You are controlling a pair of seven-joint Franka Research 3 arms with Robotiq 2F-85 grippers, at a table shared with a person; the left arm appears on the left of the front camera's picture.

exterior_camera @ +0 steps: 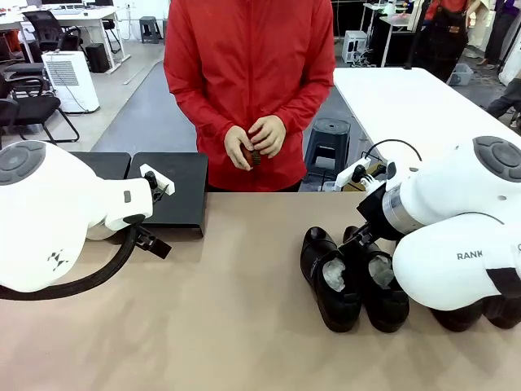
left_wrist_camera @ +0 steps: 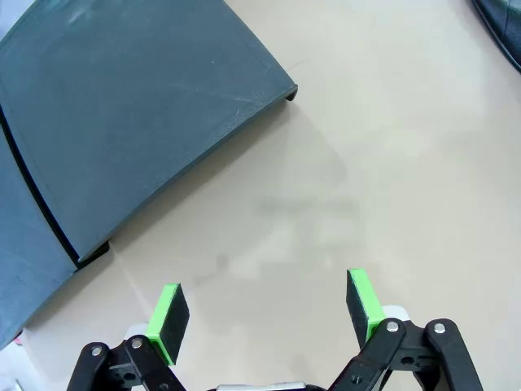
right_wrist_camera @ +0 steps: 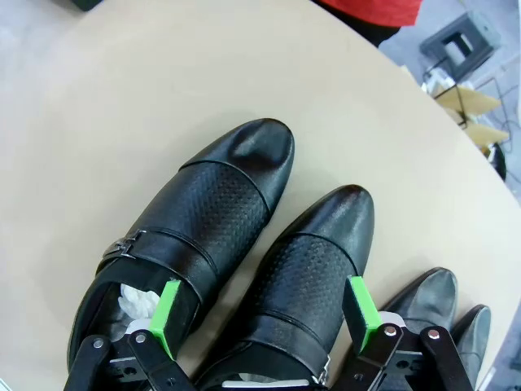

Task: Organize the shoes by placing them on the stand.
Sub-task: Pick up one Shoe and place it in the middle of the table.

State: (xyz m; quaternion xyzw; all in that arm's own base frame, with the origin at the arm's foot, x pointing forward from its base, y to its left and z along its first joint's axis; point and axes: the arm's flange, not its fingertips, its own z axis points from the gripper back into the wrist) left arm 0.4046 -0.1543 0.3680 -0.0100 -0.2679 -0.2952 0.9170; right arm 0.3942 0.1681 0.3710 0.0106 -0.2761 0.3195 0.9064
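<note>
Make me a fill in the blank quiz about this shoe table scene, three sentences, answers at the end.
1. The right gripper is open above a glossy black ____.
2. The left gripper is open beside the flat black ____.
3. The person's hands hold a small brown object against a ____ jacket.
Missing words: shoe; stand; red.

Four glossy black shoes lay side by side, toes pointing one way, well apart from the low black stand.
</note>
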